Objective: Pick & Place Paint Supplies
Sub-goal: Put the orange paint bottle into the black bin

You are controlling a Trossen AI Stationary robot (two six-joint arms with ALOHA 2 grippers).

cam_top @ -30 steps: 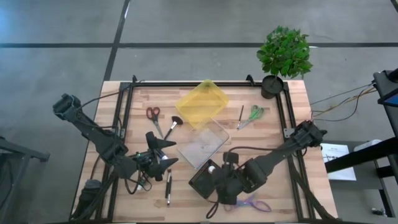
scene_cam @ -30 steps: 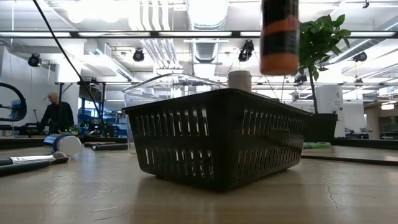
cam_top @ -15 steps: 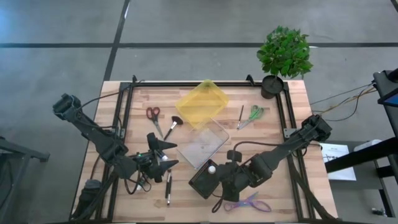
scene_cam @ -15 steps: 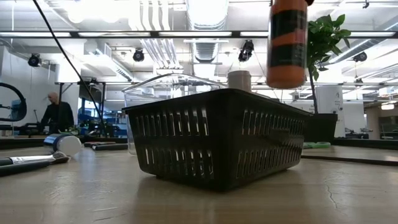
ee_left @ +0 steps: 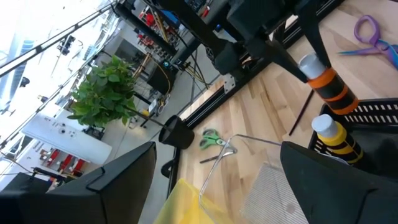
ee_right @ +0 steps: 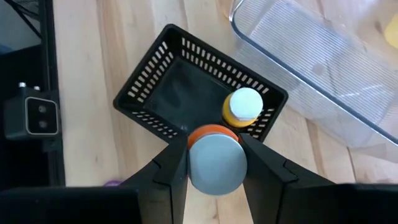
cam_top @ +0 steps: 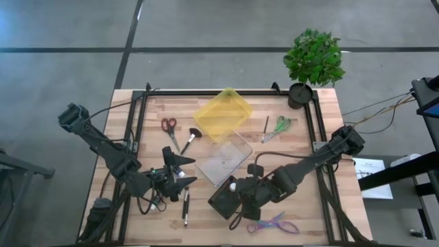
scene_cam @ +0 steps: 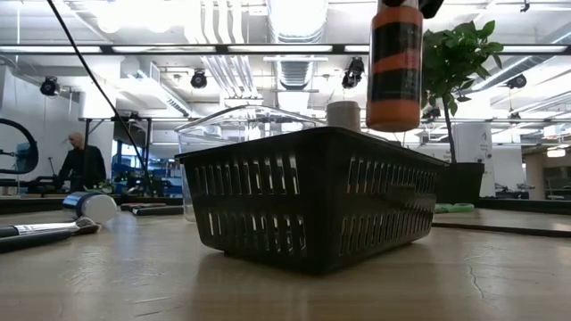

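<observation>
My right gripper [cam_top: 240, 192] is shut on an orange bottle with black bands [scene_cam: 395, 67] and hangs it over the black basket [cam_top: 221, 200], clear of the rim [scene_cam: 393, 145]. A yellow bottle with a white cap [ee_right: 242, 107] stands upright inside the basket. A blue bottle [scene_cam: 89, 207] lies on its side on the table, a dark-handled brush [scene_cam: 40, 232] beside it. My left gripper [cam_top: 182, 173] waits open left of the basket, with nothing between its fingers [ee_left: 112, 186]. My right gripper pinches the orange bottle's pale cap [ee_right: 214, 163] between its two fingers, one on each side. The fingers come from above, slanting down. The bottle hangs upright below them, cap up, its bottom [scene_cam: 394, 125] lifted clear above the basket.
A clear tray [cam_top: 223, 161] and a yellow tray [cam_top: 223, 113] lie beyond the basket. Red scissors [cam_top: 168, 125], a brush [cam_top: 191, 137], green scissors [cam_top: 281, 125] and another brush [cam_top: 265, 128] lie farther back. Purple scissors [cam_top: 274, 225] are near the front edge, a potted plant [cam_top: 312, 62] at the far right corner.
My right gripper has carried the orange bottle down a little and toward the table's left, over the basket. The bottle stays upright and clear of the rim.
</observation>
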